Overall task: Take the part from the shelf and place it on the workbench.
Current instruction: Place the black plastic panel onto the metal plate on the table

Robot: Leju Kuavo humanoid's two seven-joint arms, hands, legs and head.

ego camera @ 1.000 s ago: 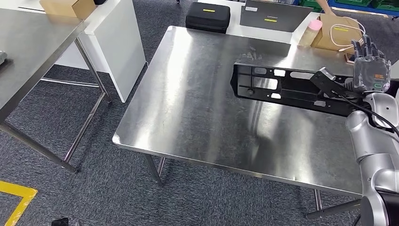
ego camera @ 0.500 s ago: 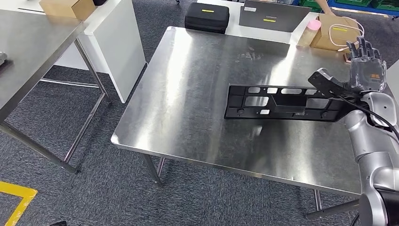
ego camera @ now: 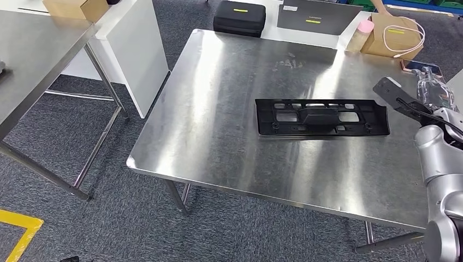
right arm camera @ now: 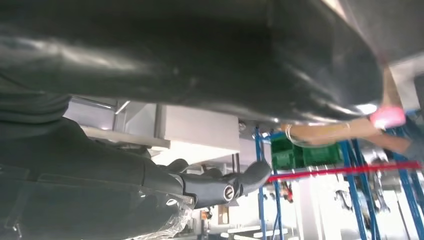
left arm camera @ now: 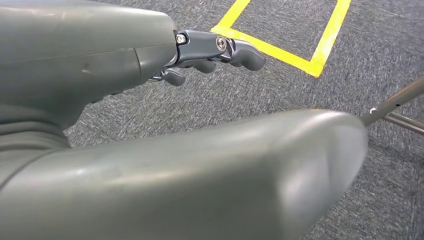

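Part (ego camera: 322,117), a long black plastic panel with cut-out slots and a raised block at its middle, lies flat on the steel workbench (ego camera: 218,142), right of centre in the head view, its length running across the frame, no hand on it.

At the far left of that view the corner of a second steel table (ego camera: 38,49) juts in, with a cardboard box (ego camera: 76,8) behind it at the top edge and a white cabinet (ego camera: 139,52) just to its right. A strip of yellow floor tape (ego camera: 19,229) marks the grey carpet at lower left. Along the top edge beyond the workbench come a black case (ego camera: 240,16), then a dark laptop (ego camera: 316,16), a pink-capped jar (ego camera: 361,35) and a brown box (ego camera: 396,35) with a looped cable on it.

At the right edge the right hand (ego camera: 434,93) is raised beside the bench, apart from the part's right end, holding nothing; its fingers are seen end-on there. In the right wrist view its fingers (right arm camera: 245,182) reach outward with nothing between them and the thumb.

The left hand (left arm camera: 210,52) hangs over the carpet near yellow floor tape; its fingers (left arm camera: 240,52) are bent loosely, apart from the thumb, with nothing held.
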